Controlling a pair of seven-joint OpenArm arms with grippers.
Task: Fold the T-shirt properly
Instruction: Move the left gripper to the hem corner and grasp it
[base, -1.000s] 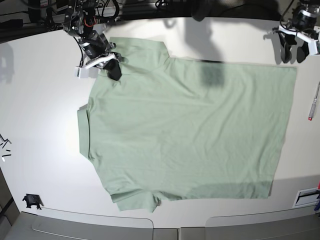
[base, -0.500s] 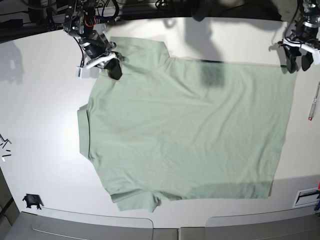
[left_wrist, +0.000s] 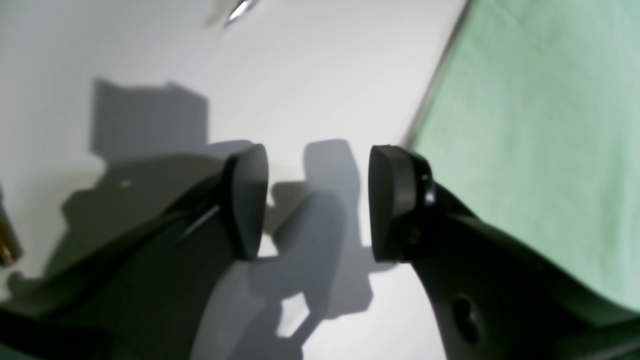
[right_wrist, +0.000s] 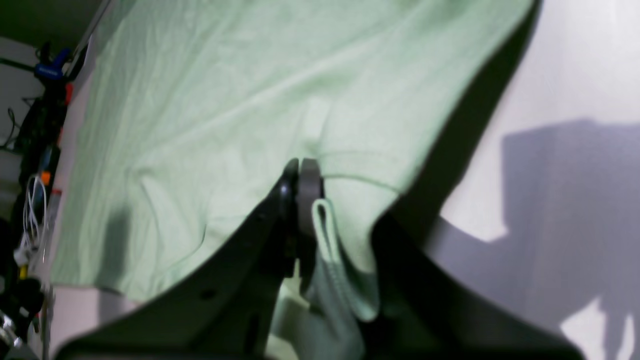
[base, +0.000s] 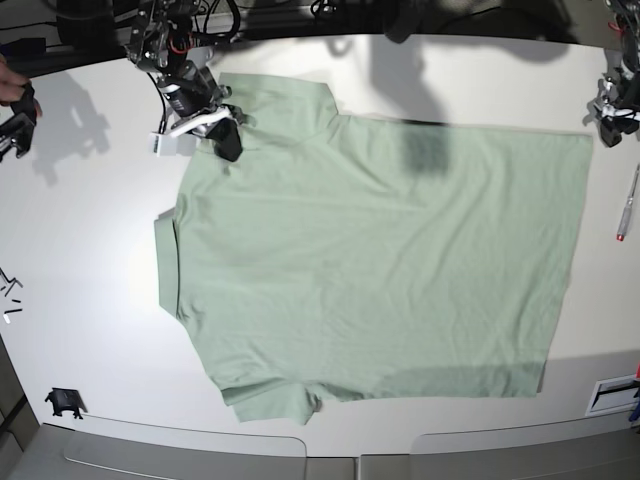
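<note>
The pale mint-green T-shirt (base: 370, 255) lies spread flat on the white table (base: 80, 220), collar side to the left. My right gripper (base: 226, 138) is shut on a fold of the shirt's cloth by the upper sleeve. In the right wrist view the jaws (right_wrist: 302, 192) pinch a hemmed edge of the T-shirt (right_wrist: 240, 100). My left gripper (base: 612, 112) is at the table's far right edge, just off the shirt's upper right corner. In the left wrist view it (left_wrist: 317, 202) is open and empty over bare table, with the T-shirt's edge (left_wrist: 540, 120) beside its right finger.
A pen-like tool (base: 627, 205) lies at the right edge. A small black part (base: 63, 402) sits at the lower left and a white box (base: 612, 394) at the lower right. A dark object with something red (base: 14, 108) reaches in at the upper left edge.
My left gripper has moved right, away from the shirt's upper right corner toward the table edge. An object and its shadow have appeared at the upper left edge. The right gripper holds still.
</note>
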